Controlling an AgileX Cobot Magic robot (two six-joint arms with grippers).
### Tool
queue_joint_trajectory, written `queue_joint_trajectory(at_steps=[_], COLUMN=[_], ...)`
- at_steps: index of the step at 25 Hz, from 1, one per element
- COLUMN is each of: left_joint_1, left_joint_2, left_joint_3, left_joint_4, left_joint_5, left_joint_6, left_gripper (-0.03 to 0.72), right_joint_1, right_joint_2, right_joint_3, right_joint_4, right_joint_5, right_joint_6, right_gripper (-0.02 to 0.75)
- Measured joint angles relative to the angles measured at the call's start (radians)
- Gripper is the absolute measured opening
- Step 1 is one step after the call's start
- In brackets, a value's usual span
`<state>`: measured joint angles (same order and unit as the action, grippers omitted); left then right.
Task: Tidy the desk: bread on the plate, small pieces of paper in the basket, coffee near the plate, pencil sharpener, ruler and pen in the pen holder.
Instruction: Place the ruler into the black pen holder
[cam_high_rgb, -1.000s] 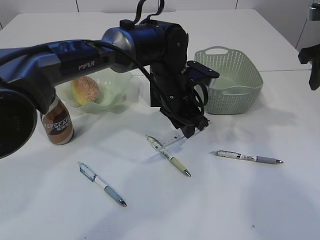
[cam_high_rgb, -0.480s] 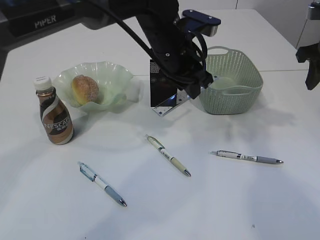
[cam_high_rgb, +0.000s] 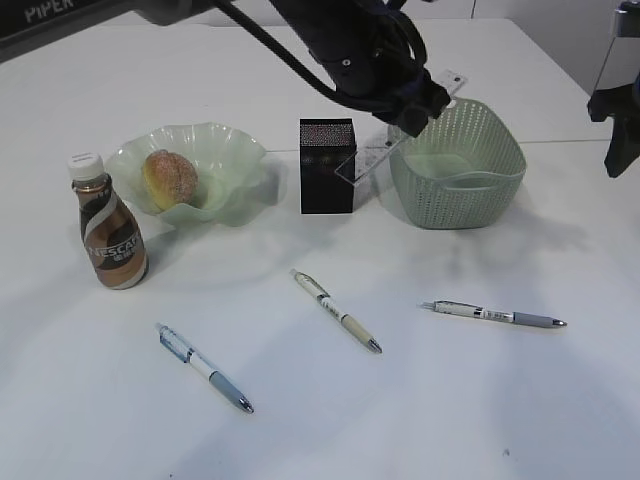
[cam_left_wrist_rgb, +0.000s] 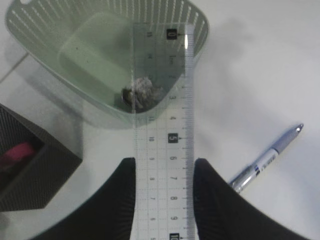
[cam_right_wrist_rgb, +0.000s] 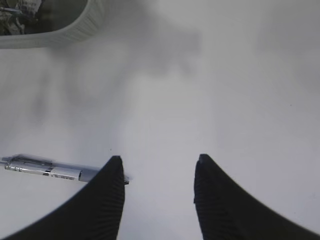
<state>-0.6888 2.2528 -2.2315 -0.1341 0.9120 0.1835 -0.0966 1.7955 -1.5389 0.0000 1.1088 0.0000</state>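
Observation:
My left gripper (cam_left_wrist_rgb: 164, 165) is shut on the clear ruler (cam_left_wrist_rgb: 164, 100), held in the air between the black pen holder (cam_high_rgb: 327, 165) and the green basket (cam_high_rgb: 460, 175). The ruler (cam_high_rgb: 362, 160) slants down toward the holder. A paper wad (cam_left_wrist_rgb: 145, 92) lies in the basket. Something pink (cam_left_wrist_rgb: 12, 156) sits inside the holder; I cannot tell if it is the pencil sharpener. The bread (cam_high_rgb: 170, 178) rests on the plate (cam_high_rgb: 235, 160), with the coffee (cam_high_rgb: 112, 235) beside it. Three pens (cam_high_rgb: 335, 310) (cam_high_rgb: 203, 367) (cam_high_rgb: 492, 315) lie on the desk. My right gripper (cam_right_wrist_rgb: 159, 162) hangs open above the desk.
The left arm (cam_high_rgb: 350, 40) reaches in from the upper left over the holder. My right gripper (cam_high_rgb: 620, 120) shows at the far right edge of the exterior view, right of the basket. A grey pen (cam_right_wrist_rgb: 50, 169) lies by its left finger.
The left arm has lifted the ruler off the desk near the middle pen and carried it up and back, to the gap between holder and basket. The right arm has not moved.

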Motion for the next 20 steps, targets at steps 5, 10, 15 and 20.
queue_joint_trajectory(at_steps=[5, 10, 15, 20], left_joint_1=[0.014, 0.045, 0.05, 0.05], left_joint_2=[-0.012, -0.012, -0.012, -0.034], left_joint_3=[0.0, 0.0, 0.0, 0.0], left_joint_4=[-0.013, -0.037, -0.075, -0.09], left_joint_5=[-0.098, -0.188, -0.251, -0.276], left_joint_6=[0.0, 0.0, 0.0, 0.0], left_gripper=[0.244, 0.244, 0.244, 0.244], right_joint_1=[0.0, 0.0, 0.0, 0.0], right_joint_2=[0.0, 0.0, 0.0, 0.0], right_joint_3=[0.0, 0.0, 0.0, 0.0], right_joint_4=[0.012, 0.019, 0.021, 0.022], right_joint_5=[-0.013, -0.021, -0.029, -0.034], right_joint_6=[0.0, 0.0, 0.0, 0.0], right_gripper=[0.371, 0.37, 0.37, 0.37])
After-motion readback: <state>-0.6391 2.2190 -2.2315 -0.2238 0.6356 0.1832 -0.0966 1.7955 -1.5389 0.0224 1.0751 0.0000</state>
